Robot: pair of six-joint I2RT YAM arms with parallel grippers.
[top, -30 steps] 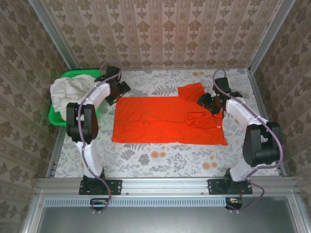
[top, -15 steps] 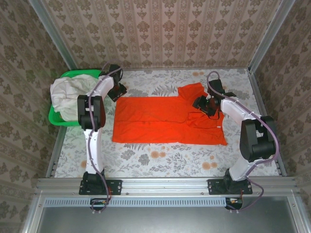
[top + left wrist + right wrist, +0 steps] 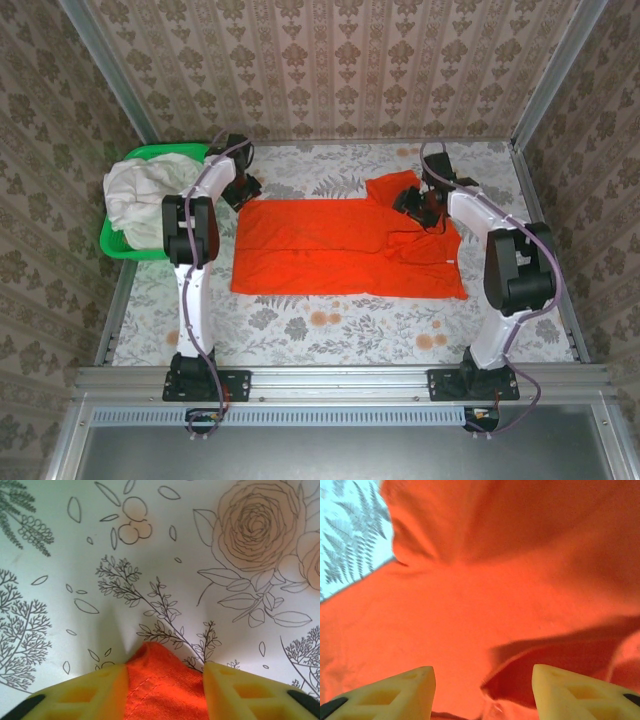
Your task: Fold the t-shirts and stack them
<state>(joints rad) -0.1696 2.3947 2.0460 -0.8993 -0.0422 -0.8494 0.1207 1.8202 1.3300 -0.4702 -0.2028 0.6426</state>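
The orange-red t-shirt [image 3: 330, 245] lies spread flat across the middle of the table, with rumpled folds and a sleeve at its far right. My left gripper [image 3: 240, 190] is at the shirt's far left corner. In the left wrist view that gripper [image 3: 165, 667] is part open around the bunched corner of the orange cloth [image 3: 165, 692]. My right gripper [image 3: 415, 203] hovers over the folds near the far right sleeve. Its yellow fingers [image 3: 482, 672] stand apart over the orange cloth [image 3: 470, 605], with a raised fold between them. The white t-shirt [image 3: 135, 190] is heaped in the basket.
The green plastic basket [image 3: 115, 245] stands at the table's far left edge, just left of my left arm. Metal frame posts and patterned walls close in the far side and both sides. Bare flowered tablecloth [image 3: 330, 325] lies in front of the orange shirt.
My left gripper has come down onto the shirt's far left corner and partly closed around it. My right gripper has slid left and farther away over the shirt, its jaws unchanged.
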